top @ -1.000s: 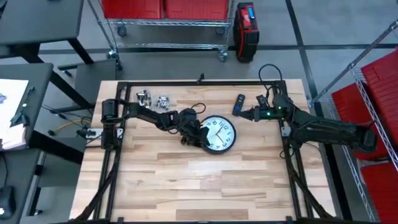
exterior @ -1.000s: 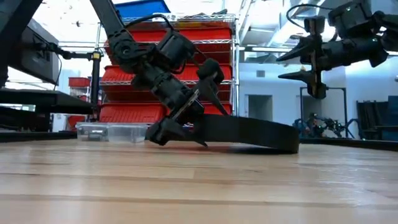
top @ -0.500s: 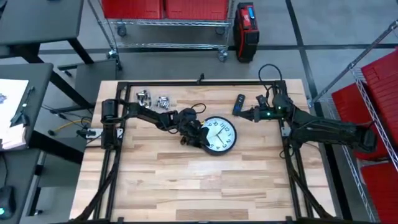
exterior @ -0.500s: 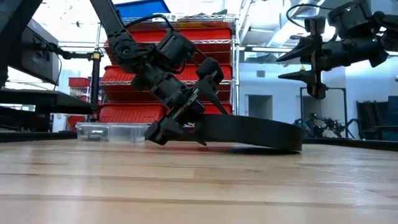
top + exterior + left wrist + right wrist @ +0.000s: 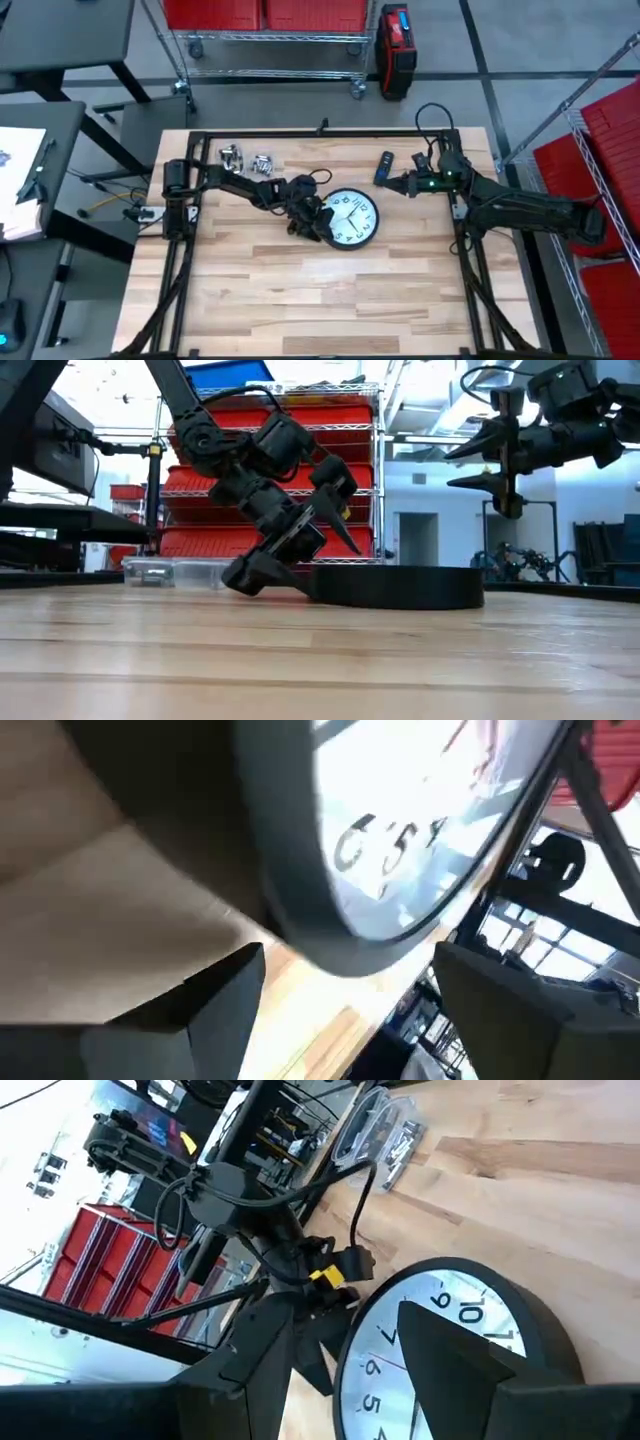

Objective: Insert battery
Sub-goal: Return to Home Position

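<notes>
1. Red bins (image 5: 300,420) on wire shelving (image 5: 378,460) are filling the room behind a pale wooden table (image 5: 300,300).
2. Lying flat and face up is the wall clock (image 5: 349,220), near the middle of the table and somewhat closer to the far edge. Its dark rim (image 5: 400,587) is resting on the wood.
3. Left gripper (image 5: 312,218) is sitting low at the clock's left side, with its arm reaching in from the table's left edge. Its fingers (image 5: 200,1010) are standing spread with the clock's rim between them, and no pinch on it is showing.
4. Right gripper (image 5: 394,186) is hanging in the air over the table's right half, clear of the wood and pointing toward the clock. Its fingers (image 5: 470,450) are splayed apart and holding nothing.
5. Remote (image 5: 385,167) — a small dark oblong — is lying near the far edge, just beside the right gripper in the high view.
6. Clear plastic box (image 5: 248,158) with metal parts inside is sitting near the far left corner, well apart from the clock.
</notes>
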`<action>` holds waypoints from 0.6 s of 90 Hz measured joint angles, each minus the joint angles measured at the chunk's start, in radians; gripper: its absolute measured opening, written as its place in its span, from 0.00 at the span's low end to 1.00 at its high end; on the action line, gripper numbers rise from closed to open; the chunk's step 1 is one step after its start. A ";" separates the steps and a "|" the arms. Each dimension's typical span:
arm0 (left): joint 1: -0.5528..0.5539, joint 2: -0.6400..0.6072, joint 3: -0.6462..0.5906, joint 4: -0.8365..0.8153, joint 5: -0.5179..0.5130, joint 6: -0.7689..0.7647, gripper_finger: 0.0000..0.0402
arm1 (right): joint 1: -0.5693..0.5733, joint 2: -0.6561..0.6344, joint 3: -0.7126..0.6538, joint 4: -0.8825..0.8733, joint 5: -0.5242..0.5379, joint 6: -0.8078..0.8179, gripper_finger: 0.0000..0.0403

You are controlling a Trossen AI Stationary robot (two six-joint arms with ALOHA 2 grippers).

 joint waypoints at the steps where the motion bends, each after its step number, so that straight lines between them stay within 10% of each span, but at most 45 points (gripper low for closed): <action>1: 0.000 0.000 0.000 0.002 0.004 0.000 0.68 | 0.000 0.000 0.000 0.000 0.000 0.000 0.42; 31: -0.009 -0.143 0.004 0.050 0.133 0.097 0.68 | 0.024 -0.014 0.000 0.127 -0.153 -0.010 0.42; 54: -0.035 -0.478 0.096 -0.130 -0.095 0.484 0.68 | 0.136 -0.013 0.009 0.358 -0.027 -0.353 0.42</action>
